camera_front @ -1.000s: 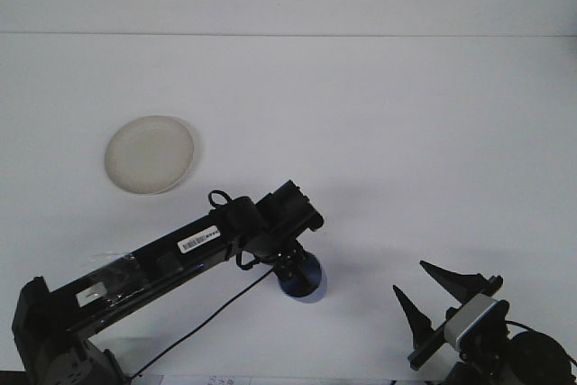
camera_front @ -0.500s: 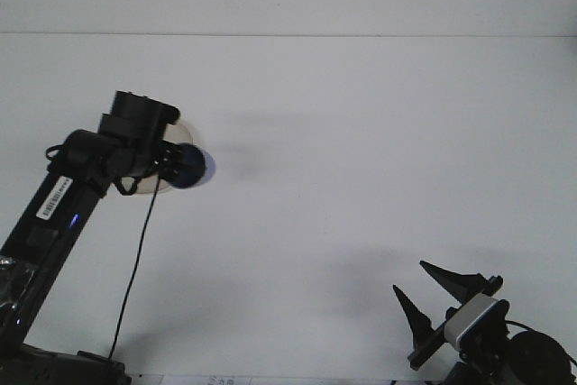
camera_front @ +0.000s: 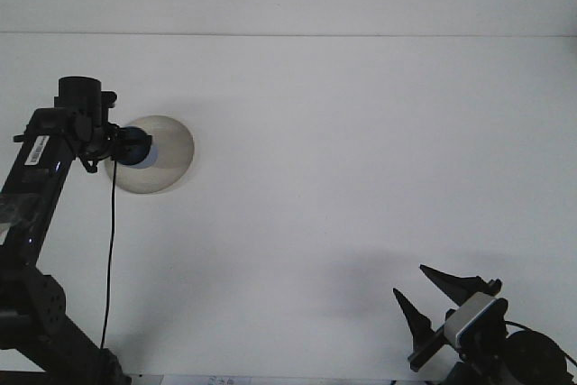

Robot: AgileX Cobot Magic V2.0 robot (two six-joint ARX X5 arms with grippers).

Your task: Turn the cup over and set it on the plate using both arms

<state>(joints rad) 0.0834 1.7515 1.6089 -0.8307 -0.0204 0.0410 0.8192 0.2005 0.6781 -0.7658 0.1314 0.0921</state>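
The left pincer [camera_front: 124, 147] is over the left part of the round white plate [camera_front: 167, 155], grasping the dark blue cup [camera_front: 137, 148] — the cup sits over the plate's left half, though whether it touches the plate cannot be told. The right pincer [camera_front: 439, 302] rests at the lower right of the white tabletop [camera_front: 361, 151], well apart, its two pointed fingers [camera_front: 410, 311] spread wide — released.

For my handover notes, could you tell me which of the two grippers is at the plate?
The left gripper: it is over the plate with the blue cup. The right gripper sits open at the table's near edge.
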